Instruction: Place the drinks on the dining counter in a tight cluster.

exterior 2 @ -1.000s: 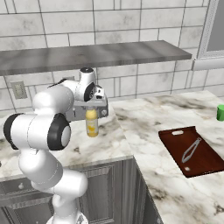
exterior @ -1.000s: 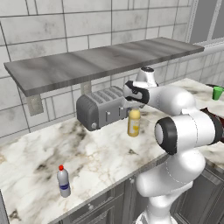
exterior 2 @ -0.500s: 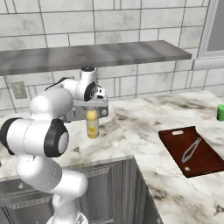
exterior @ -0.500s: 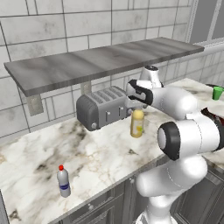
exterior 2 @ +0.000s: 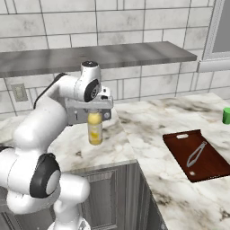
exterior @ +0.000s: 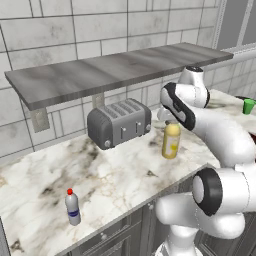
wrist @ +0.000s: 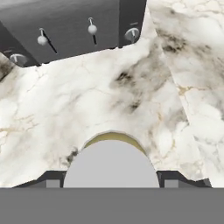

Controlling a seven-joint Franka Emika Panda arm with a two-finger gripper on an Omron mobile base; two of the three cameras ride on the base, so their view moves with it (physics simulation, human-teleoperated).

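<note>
Yellow bottle [exterior: 171, 140] upright in the air by toaster [exterior: 119, 123], end effector [exterior 2: 95, 117] clamped round its cap for transfer.

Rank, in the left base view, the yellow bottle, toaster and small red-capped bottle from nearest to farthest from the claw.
1. Yellow bottle: right at the claw, directly below it.
2. Toaster: beside it, against the wall.
3. Small red-capped bottle: far along the counter, near the front edge.
</note>
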